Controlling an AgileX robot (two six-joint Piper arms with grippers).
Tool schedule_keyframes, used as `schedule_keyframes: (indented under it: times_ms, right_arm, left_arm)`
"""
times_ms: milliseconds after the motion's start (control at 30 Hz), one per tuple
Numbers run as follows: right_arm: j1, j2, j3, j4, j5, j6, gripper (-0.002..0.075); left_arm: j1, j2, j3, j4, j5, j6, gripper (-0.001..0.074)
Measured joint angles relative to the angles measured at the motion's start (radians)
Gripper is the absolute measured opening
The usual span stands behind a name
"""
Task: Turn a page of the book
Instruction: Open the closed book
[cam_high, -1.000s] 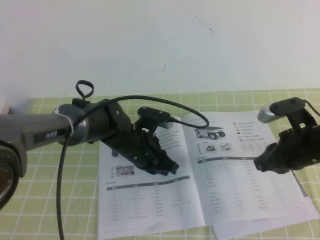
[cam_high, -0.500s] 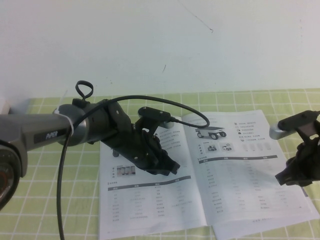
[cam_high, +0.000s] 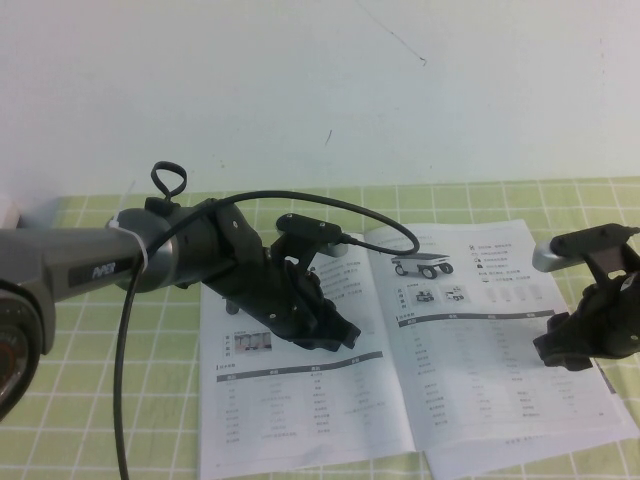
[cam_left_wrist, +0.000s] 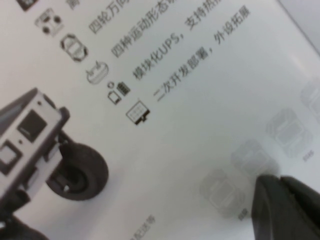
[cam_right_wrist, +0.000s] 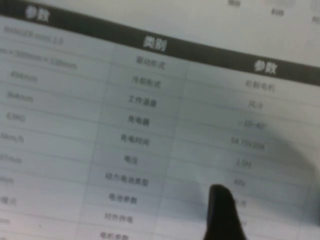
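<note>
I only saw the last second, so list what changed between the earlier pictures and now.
The right hand swung out toward the book's right edge, then came partway back in over the right-hand page. No leaf is lifted and it holds nothing. The left hand stayed low over the left page near the spine, and the book lay open and flat as before.

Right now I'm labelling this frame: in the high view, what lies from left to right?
Left gripper over the book's left-hand side → cart picture on the page → right gripper over the page's right edge.
</note>
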Motion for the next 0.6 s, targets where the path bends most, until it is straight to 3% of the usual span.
schedule_keyframes:
  times_ms: [600]
  right_arm:
    - [0.000,0.046,-0.139,-0.185,0.074,0.090,0.0396]
  left_arm:
    - [0.000,0.001,0.000,-0.004,0.000,0.007,-0.0004]
